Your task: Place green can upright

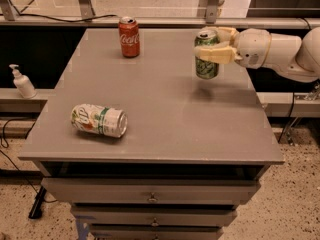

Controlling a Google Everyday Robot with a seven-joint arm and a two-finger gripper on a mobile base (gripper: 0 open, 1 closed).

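Pale green aluminium is showing between the cream-coloured jaws: the gripper (204,43) is reaching in from the right of the view over the far right part of the grey worktop (165,109). It is clamping the green can (206,69) around its upper half. One finger is crossing the front of the can and the other is wrapping behind its silver top. The can is standing upright in the jaws. Its base is appearing to hang just clear of the worktop, with a soft shadow lying beneath it, though contact cannot be ruled out.

Well apart from the jaws, toward the left of the view and slightly farther back, a red cola can (129,38) is standing upright on the worktop. Farther from the jaws, toward the near left corner, a white can with a green band (99,120) is lying on its side. Beyond the worktop's left edge, a white pump bottle (22,83) is sitting on a lower ledge. Below the jaws and the worktop, grey drawers (150,196) are showing their small handles.
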